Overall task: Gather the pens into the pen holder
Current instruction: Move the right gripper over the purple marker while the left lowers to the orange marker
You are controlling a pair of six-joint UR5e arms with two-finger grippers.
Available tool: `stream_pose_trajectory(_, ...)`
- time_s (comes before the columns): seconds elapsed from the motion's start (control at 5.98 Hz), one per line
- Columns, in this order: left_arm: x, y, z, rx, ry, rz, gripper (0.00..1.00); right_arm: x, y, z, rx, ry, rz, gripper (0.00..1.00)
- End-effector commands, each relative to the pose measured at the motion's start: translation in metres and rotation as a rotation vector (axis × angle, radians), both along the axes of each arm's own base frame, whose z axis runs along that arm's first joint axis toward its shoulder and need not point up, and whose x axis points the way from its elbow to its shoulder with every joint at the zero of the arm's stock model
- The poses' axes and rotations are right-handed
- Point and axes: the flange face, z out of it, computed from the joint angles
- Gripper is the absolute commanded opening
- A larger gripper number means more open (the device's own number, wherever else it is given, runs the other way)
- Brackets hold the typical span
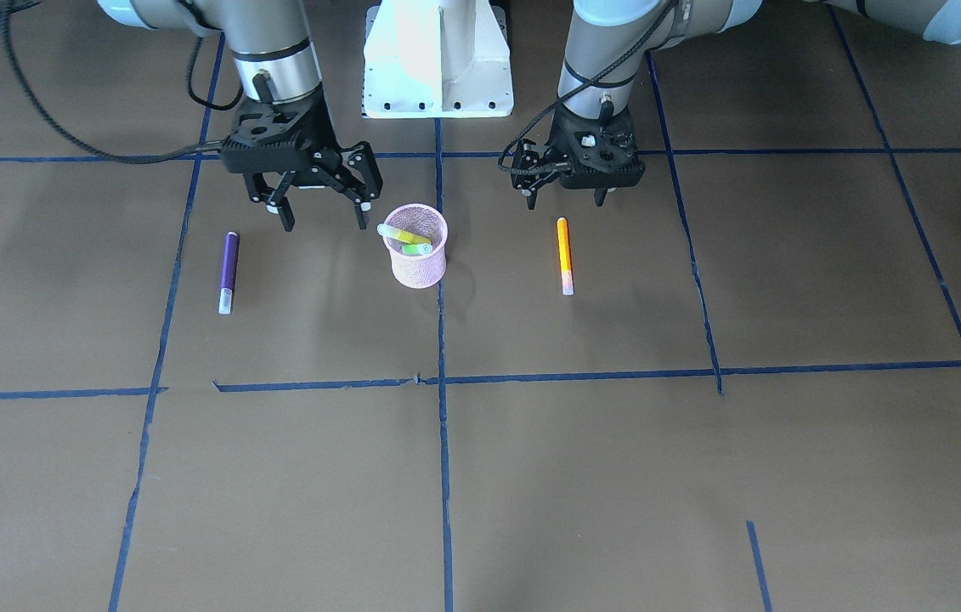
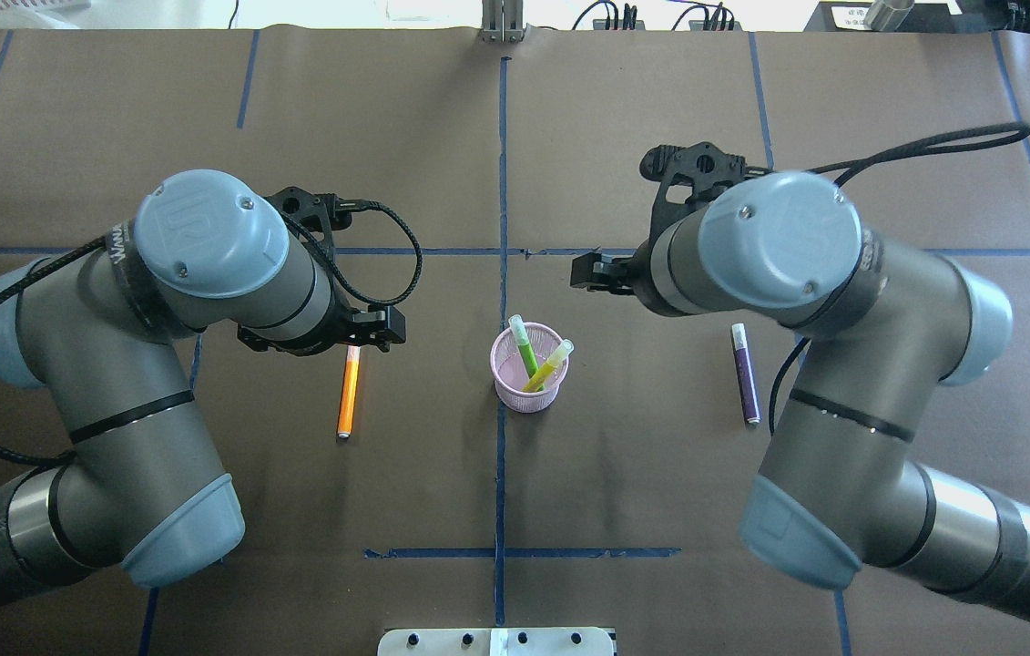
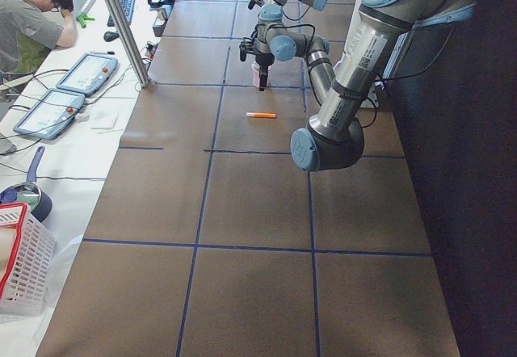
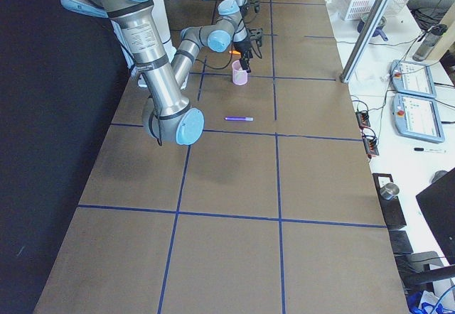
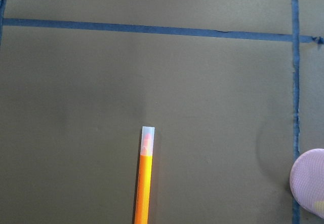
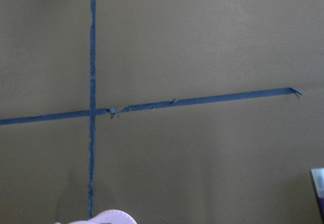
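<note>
The pink mesh pen holder [image 1: 417,255] [image 2: 527,381] stands at the table's middle, with a green pen [image 2: 524,344] and a yellow-green one [image 2: 551,364] leaning inside. An orange pen [image 1: 564,255] [image 2: 349,392] [image 5: 143,188] lies flat on my left side. My left gripper [image 1: 566,201] hangs open above it, holding nothing. On my right side a purple pen [image 1: 228,272] [image 2: 745,374] lies flat. Between it and the holder my right gripper [image 1: 324,225] is raised and open, also holding nothing.
Blue tape lines [image 1: 443,378] grid the brown table. The white robot base [image 1: 438,59] sits at the table's edge behind the holder. A person [image 3: 32,18], tablets [image 3: 48,111] and a white basket [image 3: 20,268] are at a side bench.
</note>
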Motion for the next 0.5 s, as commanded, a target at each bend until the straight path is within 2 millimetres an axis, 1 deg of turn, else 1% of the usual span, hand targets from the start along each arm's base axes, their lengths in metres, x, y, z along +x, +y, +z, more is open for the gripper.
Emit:
stream_pose_trajectory(0.0, 0.034, -0.019, 0.042, 0.002, 0.001, 0.003, 1.00, 0.050, -0.030, 0.019, -0.045, -0.014, -0.115, 1.00)
stream_pose_trajectory(0.17, 0.041, -0.023, 0.055, -0.013, -0.020, 0.001, 1.00, 0.057, -0.034, 0.028, -0.029, -0.001, -0.140, 1.00)
stream_pose_trajectory(0.33, 0.048, -0.027, 0.068, -0.023, -0.042, 0.006, 1.00, 0.058, -0.034, 0.028, -0.026, 0.000, -0.136, 1.00)
